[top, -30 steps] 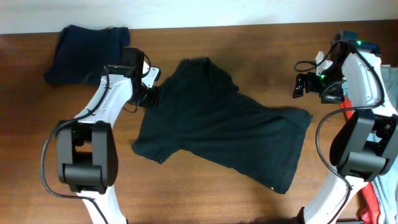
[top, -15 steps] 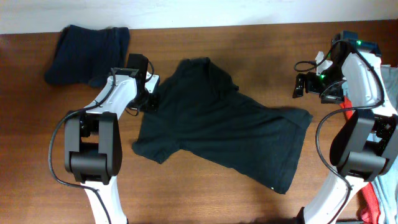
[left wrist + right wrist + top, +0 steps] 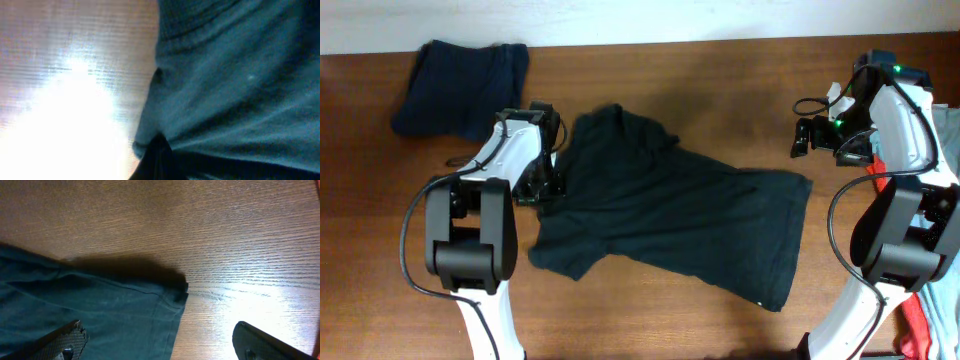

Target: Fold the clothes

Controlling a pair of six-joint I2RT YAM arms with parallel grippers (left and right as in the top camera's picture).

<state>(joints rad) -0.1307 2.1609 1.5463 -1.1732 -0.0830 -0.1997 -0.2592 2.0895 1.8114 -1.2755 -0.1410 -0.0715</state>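
A black T-shirt [image 3: 680,220] lies spread across the middle of the table, its collar end bunched at the upper left. My left gripper [image 3: 540,185] is at the shirt's left edge and is shut on a pinch of that fabric. In the left wrist view the shirt [image 3: 235,85] fills the right side of the picture and gathers into a fold at the jaws [image 3: 160,165]. My right gripper [image 3: 804,138] hangs open above the table by the shirt's right corner. In the right wrist view its fingers [image 3: 70,340] stand wide apart over that corner [image 3: 100,310], holding nothing.
A folded navy garment [image 3: 460,85] sits at the back left of the wooden table [image 3: 720,80]. Red and grey-blue clothes [image 3: 930,320] lie in a pile at the front right, beside the right arm's base.
My left gripper has closed fully on the shirt's left edge and moved toward the front left, dragging the shirt's collar end left with it. The right arm has not moved.
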